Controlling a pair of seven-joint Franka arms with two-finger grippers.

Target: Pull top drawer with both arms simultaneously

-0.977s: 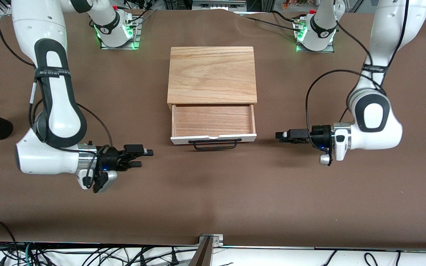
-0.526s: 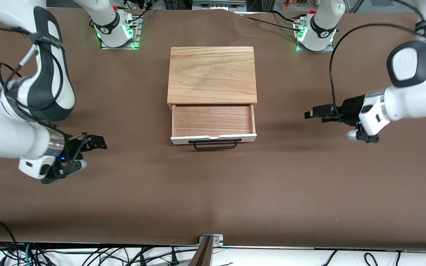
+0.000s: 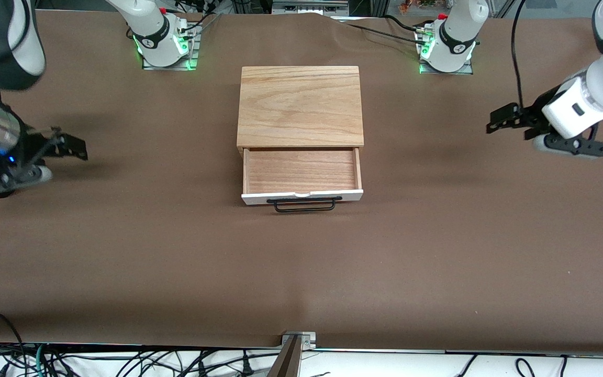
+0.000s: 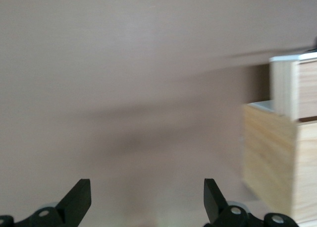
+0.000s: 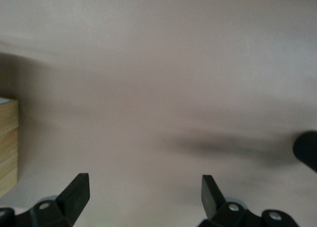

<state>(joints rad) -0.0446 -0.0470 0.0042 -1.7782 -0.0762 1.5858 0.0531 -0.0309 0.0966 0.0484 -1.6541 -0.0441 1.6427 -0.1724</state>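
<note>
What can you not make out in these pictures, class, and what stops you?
- Any lower drawer: the front view looks down on the wooden box, hiding its front.
- Top drawer handle: cut off in the left wrist view.
- Right arm: cropped by the front view's edge above the right gripper.

We see the top drawer with a reddish wood-grain tray, a smooth white front and a thin black wire handle; the casing above is pale satin oak; the table cover looks matt brown, like paper or cloth
</note>
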